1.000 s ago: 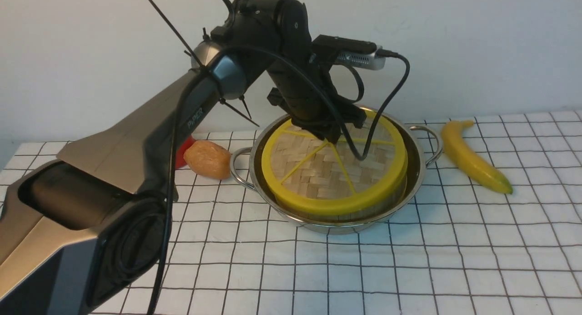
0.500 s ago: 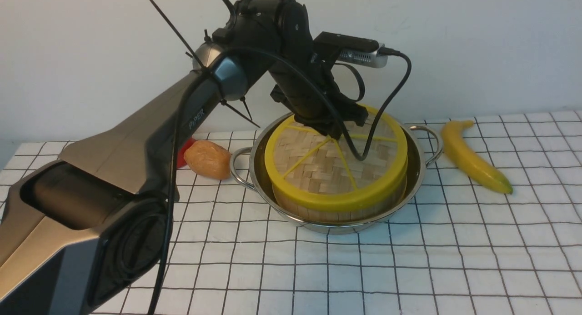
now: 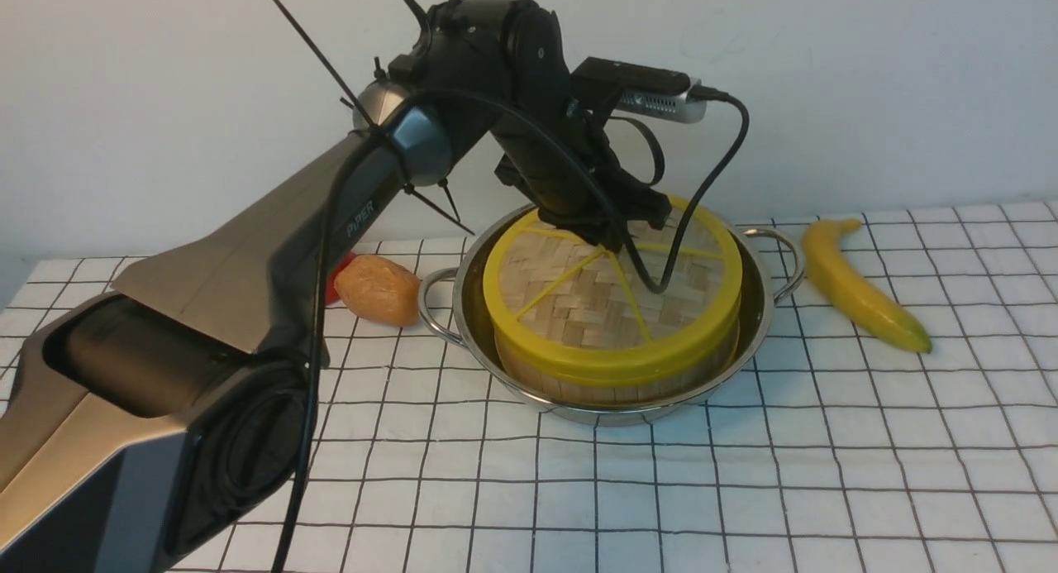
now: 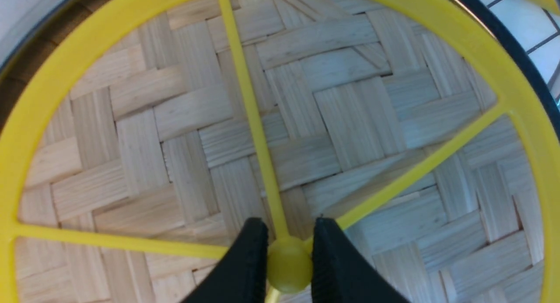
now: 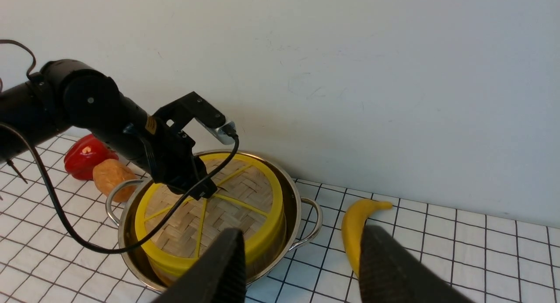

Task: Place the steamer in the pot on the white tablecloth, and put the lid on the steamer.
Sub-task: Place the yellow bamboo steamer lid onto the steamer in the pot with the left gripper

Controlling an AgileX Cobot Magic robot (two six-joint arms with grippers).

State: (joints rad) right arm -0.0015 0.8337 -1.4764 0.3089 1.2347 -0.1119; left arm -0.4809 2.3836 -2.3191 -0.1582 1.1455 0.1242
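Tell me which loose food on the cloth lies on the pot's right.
The banana: it lies alone right of the pot. The red pepper and the tan lump sit together on the pot's left.

shiny stainless-steel pot point(image 3: 628, 413), woven matt bamboo lid point(image 3: 595, 308), soft cloth tablecloth point(image 3: 744, 490)

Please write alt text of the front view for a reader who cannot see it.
The left arm's pincer grips the centre of the woven bamboo lid, which covers the steamer standing in the steel pot on the white tablecloth. A banana lies right of the pot, a brown potato-like lump left of it.
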